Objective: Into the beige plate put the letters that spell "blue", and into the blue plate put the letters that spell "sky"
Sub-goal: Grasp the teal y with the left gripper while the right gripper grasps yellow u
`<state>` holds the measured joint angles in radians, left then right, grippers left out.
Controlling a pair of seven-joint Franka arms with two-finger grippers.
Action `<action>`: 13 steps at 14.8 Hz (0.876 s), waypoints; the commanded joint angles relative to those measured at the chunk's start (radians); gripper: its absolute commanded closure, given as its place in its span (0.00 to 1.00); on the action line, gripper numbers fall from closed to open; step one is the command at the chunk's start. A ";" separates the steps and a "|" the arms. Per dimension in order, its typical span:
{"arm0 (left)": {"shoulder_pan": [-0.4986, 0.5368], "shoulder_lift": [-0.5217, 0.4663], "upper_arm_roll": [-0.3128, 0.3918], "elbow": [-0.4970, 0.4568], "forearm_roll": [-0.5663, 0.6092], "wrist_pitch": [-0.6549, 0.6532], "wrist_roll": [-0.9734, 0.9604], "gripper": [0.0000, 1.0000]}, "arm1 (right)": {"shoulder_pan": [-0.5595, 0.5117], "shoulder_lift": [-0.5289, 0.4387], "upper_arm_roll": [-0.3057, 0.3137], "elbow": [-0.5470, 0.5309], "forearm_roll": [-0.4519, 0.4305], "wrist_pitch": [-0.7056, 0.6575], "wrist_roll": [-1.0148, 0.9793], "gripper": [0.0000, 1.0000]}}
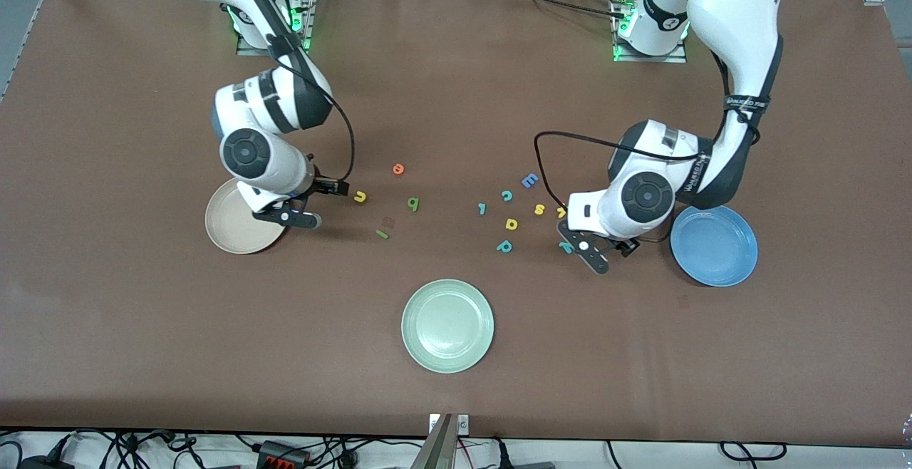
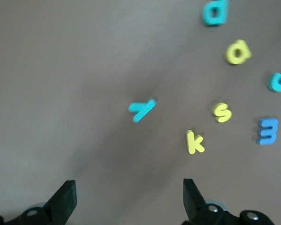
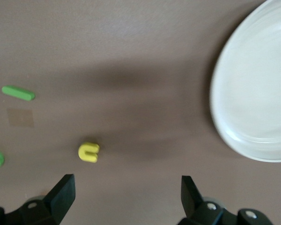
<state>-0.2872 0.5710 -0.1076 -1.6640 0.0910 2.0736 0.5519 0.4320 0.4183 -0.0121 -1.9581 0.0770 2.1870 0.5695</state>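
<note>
Teal y (image 2: 142,110) lies apparently just ahead of the left gripper's (image 2: 126,201) wide jaws.

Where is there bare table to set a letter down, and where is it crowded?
Bare table surrounds the green plate, and runs between the orange e and the teal c. It is crowded from the blue E down to the teal p, beside the open left gripper.

The right arm covers part of the beige plate (image 1: 231,230), and the right wrist view's edge cuts it off. The left end effector (image 1: 586,248) partly hides the yellow k (image 1: 561,212) and teal y (image 1: 566,246).
</note>
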 commanded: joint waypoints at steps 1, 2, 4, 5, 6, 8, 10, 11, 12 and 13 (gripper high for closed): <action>-0.030 0.064 0.006 0.027 0.023 0.092 0.236 0.00 | 0.062 0.049 -0.008 -0.028 0.014 0.124 0.119 0.00; -0.050 0.079 0.006 0.027 0.024 0.124 0.300 0.00 | 0.077 0.063 -0.008 -0.041 0.012 0.173 0.154 0.00; -0.060 0.098 0.008 0.026 0.056 0.141 0.371 0.00 | 0.086 0.073 -0.008 -0.056 0.012 0.218 0.200 0.00; -0.058 0.101 0.008 0.014 0.087 0.169 0.391 0.00 | 0.088 0.074 -0.008 -0.059 0.012 0.221 0.220 0.00; -0.060 0.104 0.008 0.003 0.091 0.181 0.411 0.00 | 0.088 0.079 -0.008 -0.059 0.012 0.223 0.222 0.00; -0.078 0.105 0.008 -0.017 0.093 0.209 0.436 0.06 | 0.088 0.097 -0.008 -0.059 0.012 0.229 0.224 0.18; -0.073 0.109 0.008 -0.019 0.093 0.221 0.497 0.17 | 0.094 0.115 -0.008 -0.059 0.012 0.264 0.240 0.18; -0.069 0.115 0.008 -0.022 0.093 0.249 0.541 0.21 | 0.096 0.122 -0.008 -0.059 0.012 0.272 0.250 0.18; -0.058 0.124 0.008 -0.022 0.092 0.258 0.571 0.22 | 0.099 0.123 -0.008 -0.059 0.012 0.278 0.257 0.18; -0.050 0.125 0.008 -0.023 0.093 0.260 0.577 0.22 | 0.100 0.123 -0.008 -0.059 0.012 0.278 0.259 0.18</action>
<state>-0.3524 0.6886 -0.1040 -1.6782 0.1611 2.3007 1.0706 0.5167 0.5421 -0.0155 -2.0071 0.0770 2.4421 0.8022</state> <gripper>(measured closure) 0.225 0.176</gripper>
